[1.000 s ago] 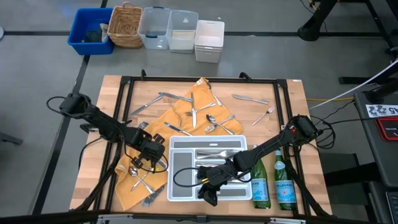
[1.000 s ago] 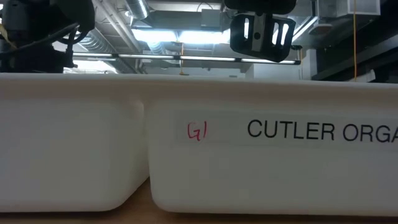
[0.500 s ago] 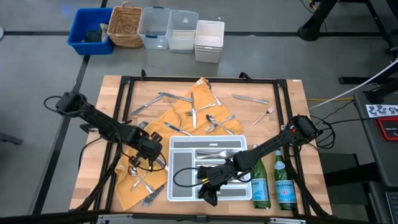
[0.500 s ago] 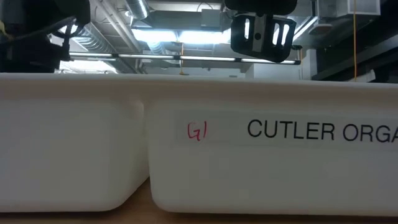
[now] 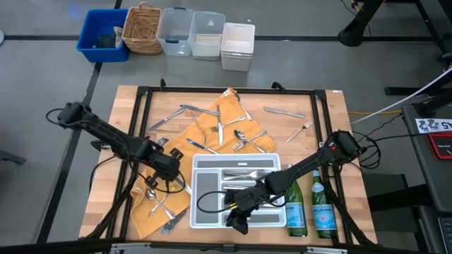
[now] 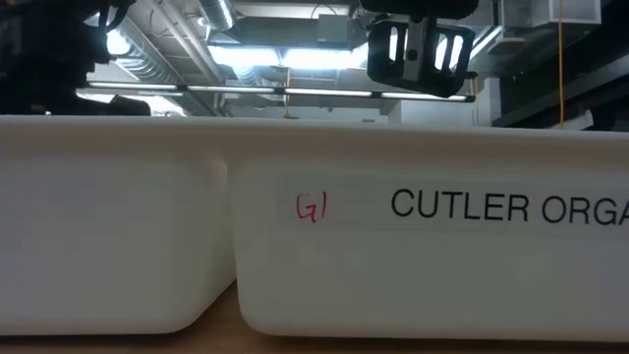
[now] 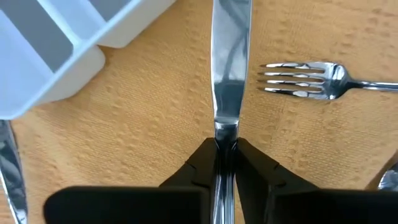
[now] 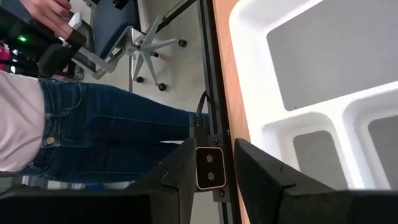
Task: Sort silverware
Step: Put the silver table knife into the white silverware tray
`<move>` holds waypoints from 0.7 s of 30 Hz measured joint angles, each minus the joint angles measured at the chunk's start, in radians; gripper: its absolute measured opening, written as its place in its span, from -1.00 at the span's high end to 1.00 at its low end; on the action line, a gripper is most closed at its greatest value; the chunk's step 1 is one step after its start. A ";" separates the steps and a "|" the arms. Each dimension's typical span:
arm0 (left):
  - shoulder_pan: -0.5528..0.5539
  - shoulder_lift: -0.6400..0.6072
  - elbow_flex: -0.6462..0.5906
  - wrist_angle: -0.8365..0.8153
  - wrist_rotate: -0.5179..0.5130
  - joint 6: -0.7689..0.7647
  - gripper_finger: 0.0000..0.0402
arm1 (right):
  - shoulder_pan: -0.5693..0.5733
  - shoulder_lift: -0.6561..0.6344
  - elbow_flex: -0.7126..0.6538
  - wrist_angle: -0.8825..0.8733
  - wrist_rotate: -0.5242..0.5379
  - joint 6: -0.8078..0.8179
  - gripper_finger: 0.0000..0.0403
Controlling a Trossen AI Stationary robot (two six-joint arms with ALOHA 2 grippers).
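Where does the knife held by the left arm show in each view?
High: partly hidden under the left gripper, above the orange cloth beside the white tray.
Low: not in it; tray wall fills it.
Left wrist: knife, centre, between the fingers.
Right wrist: not in it.
Shared landmark: the tray.

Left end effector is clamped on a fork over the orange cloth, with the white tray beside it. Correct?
Not quite. The left end effector is clamped on a table knife, not a fork; the left wrist view shows its blade running out from between the fingers. A fork lies loose beside it on the orange cloth, and the white tray is alongside.
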 joint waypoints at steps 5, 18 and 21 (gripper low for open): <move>0.000 -0.004 0.001 0.001 0.023 0.006 0.86 | 0.000 0.000 0.000 0.000 0.000 0.000 0.45; 0.000 -0.005 0.005 -0.009 0.131 0.041 0.85 | 0.000 0.000 0.000 0.000 0.000 0.000 0.45; 0.000 -0.005 0.005 -0.014 0.144 0.052 0.84 | 0.000 0.000 0.000 0.000 0.000 0.000 0.45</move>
